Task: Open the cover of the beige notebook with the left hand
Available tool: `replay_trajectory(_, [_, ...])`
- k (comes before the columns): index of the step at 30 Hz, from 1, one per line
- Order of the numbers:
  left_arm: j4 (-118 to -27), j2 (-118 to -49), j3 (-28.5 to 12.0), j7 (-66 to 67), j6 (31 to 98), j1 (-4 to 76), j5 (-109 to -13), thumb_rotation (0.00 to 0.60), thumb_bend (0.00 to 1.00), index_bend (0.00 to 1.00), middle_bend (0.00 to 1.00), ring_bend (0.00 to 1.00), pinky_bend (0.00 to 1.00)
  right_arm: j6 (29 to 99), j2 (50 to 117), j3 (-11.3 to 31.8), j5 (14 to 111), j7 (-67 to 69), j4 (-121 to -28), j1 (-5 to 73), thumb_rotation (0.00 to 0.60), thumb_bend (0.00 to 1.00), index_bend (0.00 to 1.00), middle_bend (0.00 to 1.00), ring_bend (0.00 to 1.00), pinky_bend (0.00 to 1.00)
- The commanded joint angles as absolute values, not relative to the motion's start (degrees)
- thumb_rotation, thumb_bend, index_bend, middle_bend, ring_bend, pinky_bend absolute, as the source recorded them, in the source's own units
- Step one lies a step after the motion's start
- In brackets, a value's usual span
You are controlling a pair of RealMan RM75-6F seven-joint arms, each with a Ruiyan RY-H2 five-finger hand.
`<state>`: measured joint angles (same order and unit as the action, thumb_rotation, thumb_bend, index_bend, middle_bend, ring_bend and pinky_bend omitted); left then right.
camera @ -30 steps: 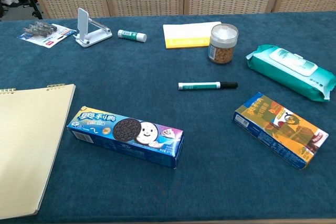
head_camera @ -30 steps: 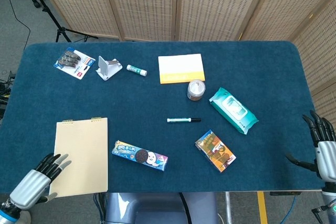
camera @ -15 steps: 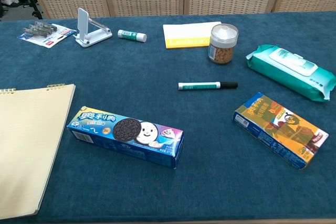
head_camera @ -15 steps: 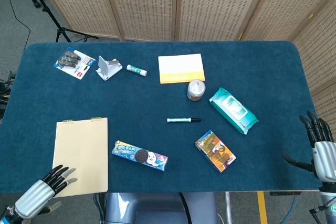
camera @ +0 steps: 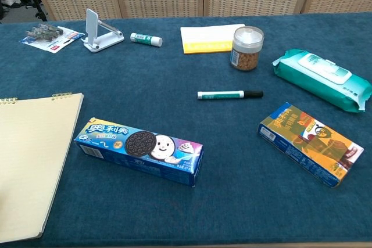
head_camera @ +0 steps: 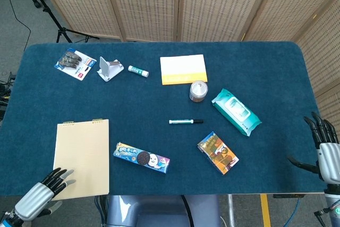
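Blue worktop [head_camera: 159, 99] carries the closed beige notebook [head_camera: 82, 155] near its front-left corner. Left hand [head_camera: 42, 192], empty with fingers spread, reaches its front edge; cover not yet lifted.

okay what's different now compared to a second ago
The left hand has pulled back toward the near table edge; only its fingertips now reach over the notebook's near left corner. Nothing was grasped, and the cover is still shut. The right hand barely shifted. Everything else on the table stayed put.
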<state>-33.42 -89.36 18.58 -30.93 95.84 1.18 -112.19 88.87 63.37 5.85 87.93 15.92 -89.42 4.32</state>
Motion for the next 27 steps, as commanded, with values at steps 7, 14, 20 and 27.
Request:
replay_trajectory(7, [-30.31,-90.83,19.16,-32.79,95.61,1.01,-111.18,0.600,0.34,0.19,0.00,0.00,0.00,88.62,63.53,5.74,87.93,15.45,-89.59,4.44,0.600,0.00,0.04,0.00,0.00,0.00])
replay_trajectory(14, [-28.88,-91.35,19.00,-33.77,95.10,0.69,-109.95,0.600,0.35,0.21,0.00,0.00,0.00,88.53,63.55,5.72,87.91,15.42,-89.60,4.49,0.600,0.00,0.04,0.00,0.00,0.00])
replay_trajectory(20, [-27.81,-92.08,19.14,-34.34,94.99,0.53,-109.60,0.600,0.36,0.26,0.00,0.00,0.00,88.62,63.56,5.64,88.03,15.30,-89.74,4.45,0.600,0.00,0.04,0.00,0.00,0.00])
replay_trajectory(27, [-26.67,-92.62,19.09,-35.31,95.35,0.38,-109.09,0.600,0.36,0.31,0.00,0.00,0.00,88.35,63.57,5.56,88.04,15.20,-89.85,4.56,0.600,0.00,0.04,0.00,0.00,0.00])
